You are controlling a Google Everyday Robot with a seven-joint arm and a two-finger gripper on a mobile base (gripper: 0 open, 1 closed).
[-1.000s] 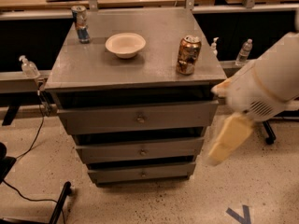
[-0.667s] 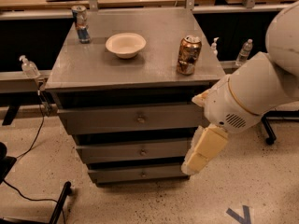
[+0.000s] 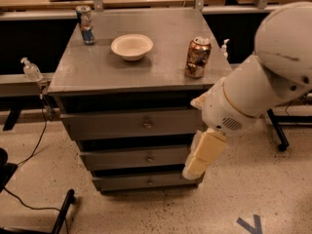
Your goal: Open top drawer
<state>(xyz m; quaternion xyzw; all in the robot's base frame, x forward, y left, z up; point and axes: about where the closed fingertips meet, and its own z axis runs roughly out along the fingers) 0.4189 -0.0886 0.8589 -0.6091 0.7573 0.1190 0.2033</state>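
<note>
The top drawer (image 3: 112, 126) is flat grey with a dull knob (image 3: 147, 124), matching the grey worktop (image 3: 161, 79). At the back left corner stands a blue-and-silver can (image 3: 86, 25); a cream bowl (image 3: 131, 46) sits near the middle, and a coppery can (image 3: 197, 57) toward the right edge. The tool (image 3: 192, 171) (cream-yellow, on a white arm (image 3: 273, 67)) hangs below the front right corner. The floor (image 3: 273, 189) is speckled beige.

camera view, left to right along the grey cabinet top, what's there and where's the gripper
tall blue and silver can, shallow white bowl, copper-coloured can; the cream gripper hangs lower, at the right end of the middle grey drawer front
</note>
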